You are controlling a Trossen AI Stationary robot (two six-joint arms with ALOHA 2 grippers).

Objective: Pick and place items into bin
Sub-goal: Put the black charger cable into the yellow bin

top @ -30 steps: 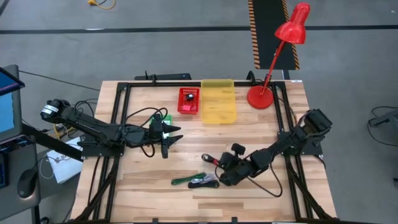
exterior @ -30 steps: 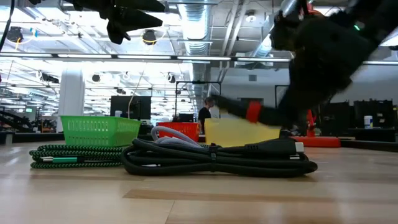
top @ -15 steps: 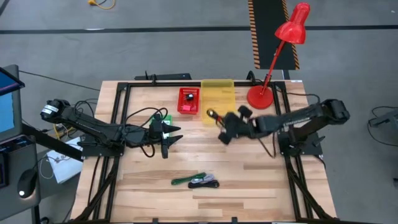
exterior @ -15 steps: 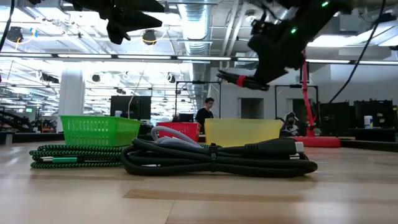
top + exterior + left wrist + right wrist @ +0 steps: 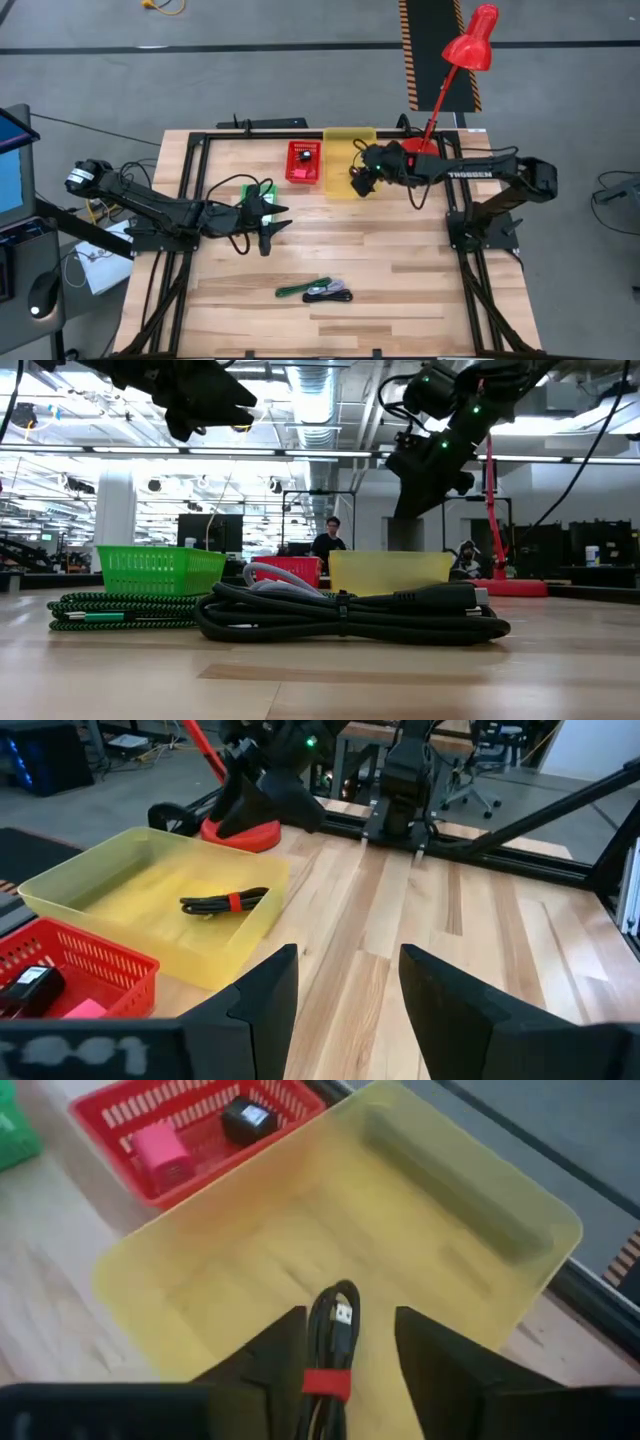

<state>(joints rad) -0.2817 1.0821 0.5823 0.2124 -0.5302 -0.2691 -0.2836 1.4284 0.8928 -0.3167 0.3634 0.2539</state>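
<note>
One coiled black cable (image 5: 335,1342), bound by a red tie, lies on the floor of the translucent yellow bin (image 5: 470,1210), directly below the right gripper (image 5: 345,1350), whose fingers are spread apart and empty. A loop could be snagged by a careless withdrawal. The left gripper (image 5: 345,995) is held parted over the wooden tabletop (image 5: 400,255), beside the red mesh basket (image 5: 303,163).

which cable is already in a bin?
The black cable with the red tie, lying in the yellow bin. The green braided cable and the other black cable lie on the table.
</note>
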